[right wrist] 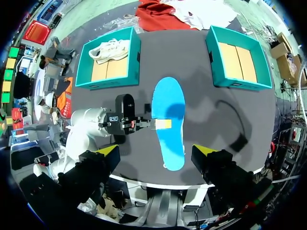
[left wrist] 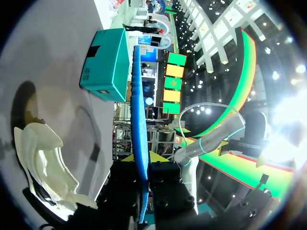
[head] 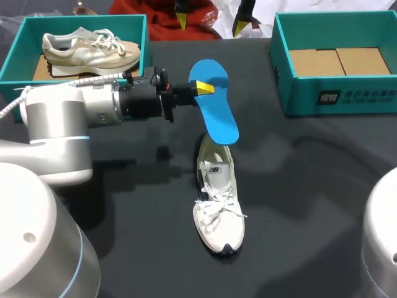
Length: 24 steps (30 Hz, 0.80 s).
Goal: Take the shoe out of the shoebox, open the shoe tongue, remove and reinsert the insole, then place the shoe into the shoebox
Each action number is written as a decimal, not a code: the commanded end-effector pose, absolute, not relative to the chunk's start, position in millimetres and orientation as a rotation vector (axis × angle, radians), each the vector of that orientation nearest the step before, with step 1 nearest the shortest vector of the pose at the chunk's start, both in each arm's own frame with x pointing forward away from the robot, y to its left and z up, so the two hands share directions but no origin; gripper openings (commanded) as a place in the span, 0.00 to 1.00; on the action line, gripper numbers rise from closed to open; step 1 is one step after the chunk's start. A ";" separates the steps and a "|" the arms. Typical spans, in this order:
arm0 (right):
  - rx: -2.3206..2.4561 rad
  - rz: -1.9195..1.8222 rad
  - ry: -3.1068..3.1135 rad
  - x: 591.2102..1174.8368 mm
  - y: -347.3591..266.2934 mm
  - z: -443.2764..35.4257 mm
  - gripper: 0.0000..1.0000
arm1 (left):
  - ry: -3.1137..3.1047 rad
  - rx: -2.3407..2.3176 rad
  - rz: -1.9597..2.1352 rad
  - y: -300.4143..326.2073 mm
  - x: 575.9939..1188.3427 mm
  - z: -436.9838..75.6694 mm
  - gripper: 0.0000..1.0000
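Note:
My left gripper point(head: 201, 87) is shut on a blue insole point(head: 214, 107) and holds it in the air above the heel of a white shoe point(head: 218, 202). The shoe lies on the dark table with its toe toward the front edge. In the left wrist view the insole point(left wrist: 136, 115) stands edge-on between the fingers of the left gripper point(left wrist: 144, 159), and the shoe point(left wrist: 45, 163) lies below and to one side. My right gripper point(right wrist: 156, 151) hangs open high over the table, looking down on the insole point(right wrist: 169, 120). It also shows at the back of the head view point(head: 211, 23).
A teal shoebox point(head: 144, 43) at the back left holds a beige shoe point(head: 87, 48). A second teal shoebox point(head: 282, 68) stands at the back right, with only cardboard on its floor. In the left wrist view that second box point(left wrist: 108, 64) lies ahead of the gripper.

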State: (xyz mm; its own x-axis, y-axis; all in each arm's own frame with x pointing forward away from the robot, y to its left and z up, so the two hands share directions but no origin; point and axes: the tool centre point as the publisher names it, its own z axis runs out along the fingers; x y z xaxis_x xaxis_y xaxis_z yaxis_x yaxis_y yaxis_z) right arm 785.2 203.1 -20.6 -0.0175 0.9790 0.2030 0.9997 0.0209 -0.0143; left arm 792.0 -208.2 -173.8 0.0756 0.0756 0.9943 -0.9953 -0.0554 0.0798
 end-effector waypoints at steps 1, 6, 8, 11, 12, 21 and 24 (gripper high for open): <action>-2.016 -0.349 -2.036 780.3 180.2 -32.3 1.00 | -1.070 1.234 1.229 -209.5 791.9 -174.3 0.00; -1.969 -0.435 -1.969 780.0 169.1 -35.7 1.00 | -1.070 1.234 1.229 -209.5 791.9 -174.3 0.00; -1.956 -0.465 -1.937 780.3 164.7 -38.1 1.00 | -1.070 1.234 1.229 -209.5 791.9 -174.3 0.00; -1.932 -0.514 -1.892 780.1 158.9 -41.0 1.00 | -1.070 1.234 1.229 -209.5 791.9 -174.3 0.00; -1.921 -0.535 -1.877 779.9 156.9 -42.1 1.00 | -1.070 1.234 1.229 -209.5 791.9 -174.3 0.00; -1.830 -0.665 -1.721 777.5 140.2 -55.7 1.00 | -1.070 1.234 1.229 -209.5 791.9 -174.3 0.00; -1.779 -0.718 -1.672 777.3 134.3 -61.9 1.00 | -1.070 1.234 1.229 -209.5 791.9 -174.3 0.00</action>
State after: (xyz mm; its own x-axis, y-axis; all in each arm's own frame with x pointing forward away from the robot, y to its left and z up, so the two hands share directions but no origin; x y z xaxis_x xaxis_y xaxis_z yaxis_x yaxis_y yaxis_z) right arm 780.0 142.2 -54.0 0.0543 0.8767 0.4780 0.9980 -0.0327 -0.0534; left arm 792.3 -208.7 -174.4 0.0752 0.0766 0.9942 -0.9953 -0.0554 0.0796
